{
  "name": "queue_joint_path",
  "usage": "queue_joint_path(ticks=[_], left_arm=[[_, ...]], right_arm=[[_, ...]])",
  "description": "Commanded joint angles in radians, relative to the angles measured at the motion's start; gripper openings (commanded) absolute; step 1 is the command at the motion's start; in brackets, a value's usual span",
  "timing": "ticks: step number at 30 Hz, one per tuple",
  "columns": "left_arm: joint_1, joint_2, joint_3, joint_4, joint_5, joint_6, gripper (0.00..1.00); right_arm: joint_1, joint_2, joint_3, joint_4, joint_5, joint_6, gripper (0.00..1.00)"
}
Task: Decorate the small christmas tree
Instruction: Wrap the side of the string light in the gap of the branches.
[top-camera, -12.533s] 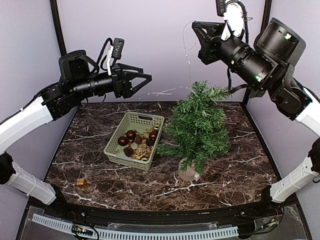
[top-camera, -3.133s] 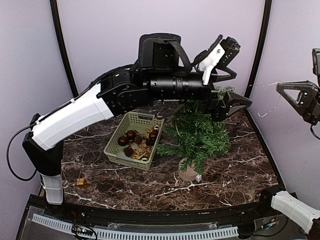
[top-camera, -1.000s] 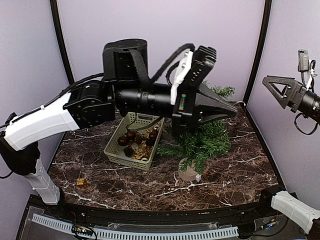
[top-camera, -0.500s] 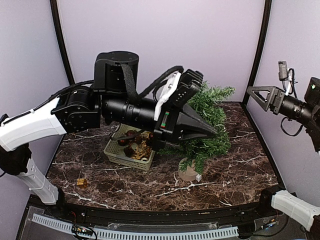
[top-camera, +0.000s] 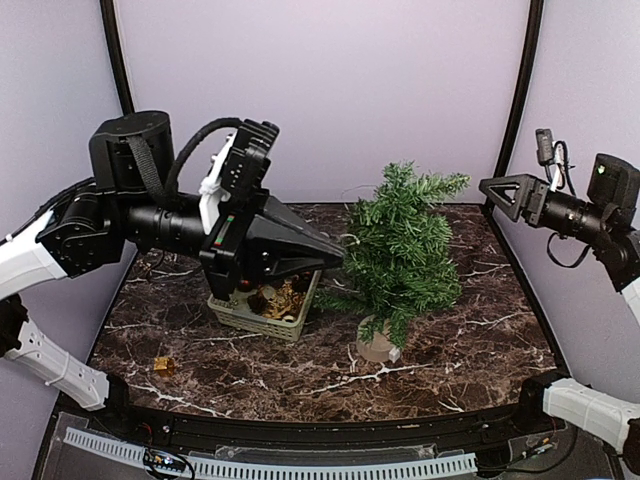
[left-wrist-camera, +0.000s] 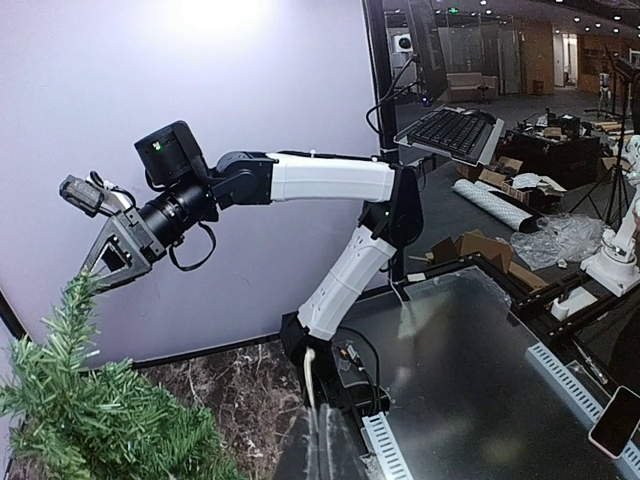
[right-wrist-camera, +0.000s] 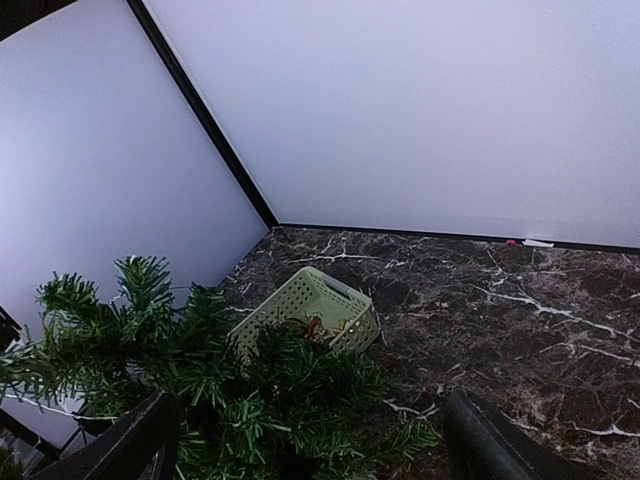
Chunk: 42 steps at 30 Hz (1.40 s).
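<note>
No writing can be read anywhere. The small coloured sticker (top-camera: 228, 222) on the black left arm's wrist is too small to make out, and so is the green lit sign (left-wrist-camera: 455, 10) far back in the room seen from the left wrist.

The small christmas tree (top-camera: 405, 250), a bushy green fir on a round tan wooden base (top-camera: 376, 346), stands upright on the dark brown marble-patterned bench (top-camera: 480, 330), right of centre. Just to its left sits the pale green slotted plastic basket (top-camera: 262, 318), holding dark red balls and gold trinkets (top-camera: 285, 298). The tree's lowest left branches reach close to the basket's right corner.

The left gripper (top-camera: 336, 256) hangs over the basket with its fingers clenched to a point, the tip close to the tree's left side. Whether anything thin is pinched there cannot be told.

The right gripper (top-camera: 495, 193) is raised at the right wall, level with the treetop and apart from it. Its fingers (right-wrist-camera: 130, 445) are released wide, with only branches below them.

Bare marble shows to the right of the tree and along the near edge. A small gold ornament (top-camera: 163, 365) lies alone near the front left corner. Pale lilac walls (top-camera: 330, 90) close off the back and both sides.
</note>
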<state>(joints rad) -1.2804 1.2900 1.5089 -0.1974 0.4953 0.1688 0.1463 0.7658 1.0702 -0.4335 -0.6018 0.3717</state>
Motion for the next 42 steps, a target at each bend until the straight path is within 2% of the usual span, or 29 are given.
queue_joint_path(ticks=[1, 14, 18, 21, 27, 36, 42], left_arm=[[0.022, -0.072, -0.076, 0.044, -0.003, -0.047, 0.0], [0.072, -0.132, -0.118, 0.098, -0.006, -0.086, 0.0], [0.114, -0.085, -0.075, 0.116, -0.092, -0.107, 0.0], [0.193, -0.064, -0.095, 0.18, -0.175, -0.207, 0.0], [0.296, -0.056, -0.167, 0.333, -0.203, -0.36, 0.0], [0.432, -0.066, -0.295, 0.417, -0.146, -0.515, 0.0], [0.481, -0.049, -0.384, 0.513, -0.065, -0.601, 0.0]], right_arm=[[-0.002, 0.004, -0.018, 0.054, -0.002, -0.013, 0.93], [-0.002, 0.052, 0.011, 0.071, -0.019, -0.033, 0.93], [0.002, 0.104, 0.074, 0.068, -0.029, -0.042, 0.93], [0.012, 0.131, 0.111, 0.078, -0.027, -0.045, 0.93], [0.036, 0.167, 0.137, 0.096, -0.018, -0.047, 0.93], [0.068, 0.188, 0.127, 0.097, 0.024, -0.055, 0.93], [0.079, 0.189, 0.122, 0.099, 0.04, -0.053, 0.93]])
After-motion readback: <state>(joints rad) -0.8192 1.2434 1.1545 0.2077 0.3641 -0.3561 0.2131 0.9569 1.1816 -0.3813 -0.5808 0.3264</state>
